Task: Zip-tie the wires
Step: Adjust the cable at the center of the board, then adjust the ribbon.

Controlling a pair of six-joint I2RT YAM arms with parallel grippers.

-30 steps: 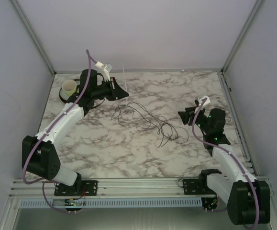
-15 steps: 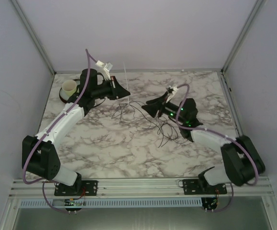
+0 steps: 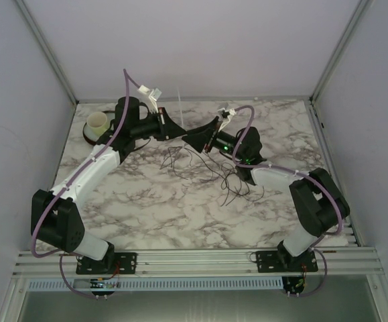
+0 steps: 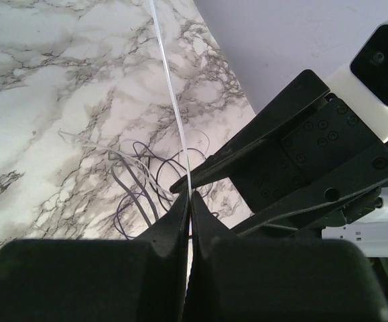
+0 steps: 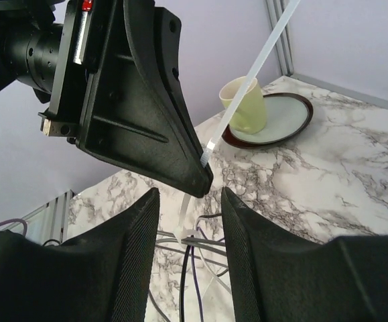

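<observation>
Left jaws: closed tight on a thin white zip tie, pinched at the very tips; no gap shows between them.
Zip tie: rises straight up and away from the left jaws' tips. A pale strip also runs down below those tips to the wires.
Right jaws: partly open, holding nothing. Their tips face the left jaws' tips, very close. In the left wrist view one of their tips lies against the tie or just beside it; I cannot tell which.
Wires: gathered in the zip tie's loop and hanging from it above the marble counter, below both sets of jaws and trailing out to the right jaws' side. Neither set of jaws touches them.
Cup: pale yellow, upright on a dark-rimmed saucer, beyond the left jaws as seen from the right jaws, well apart from both.
</observation>
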